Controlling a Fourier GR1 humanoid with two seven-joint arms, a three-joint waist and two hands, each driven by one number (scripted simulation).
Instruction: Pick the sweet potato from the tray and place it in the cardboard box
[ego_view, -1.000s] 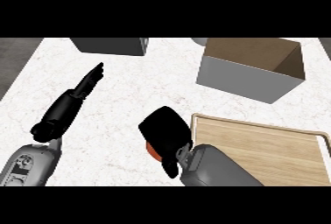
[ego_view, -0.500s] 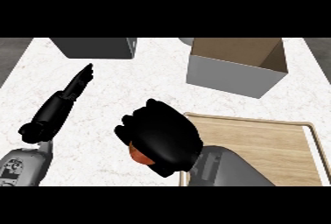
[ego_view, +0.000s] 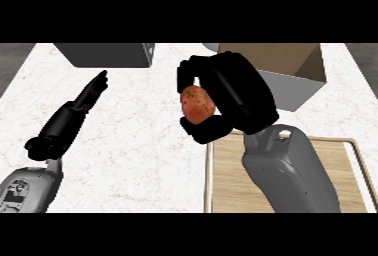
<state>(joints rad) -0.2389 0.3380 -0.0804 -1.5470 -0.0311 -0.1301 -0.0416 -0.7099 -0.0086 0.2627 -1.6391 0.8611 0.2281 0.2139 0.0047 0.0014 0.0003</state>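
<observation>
A: Any brand, label or writing to read?

B: None legible on anything in view.

A: Count things for me.

B: One sweet potato (ego_view: 197, 104), one cardboard box (ego_view: 295, 75) at one o'clock, one tray (ego_view: 225, 175) at five o'clock, one dark grey block (ego_view: 103, 54) at eleven o'clock, and two hands.

A: Where is the sweet potato?

B: Near the centre, just toward twelve o'clock, inside the right hand (ego_view: 236, 95). The fingers and thumb are curled round it, so only its reddish face shows. It is held above the white marbled surface (ego_view: 140, 130), beside the box's nine o'clock side and beyond the tray's far edge.

A: And the left hand?

B: The left hand (ego_view: 88, 95) lies at nine o'clock, fingers straight, pointing toward the grey block, holding nothing.
</observation>
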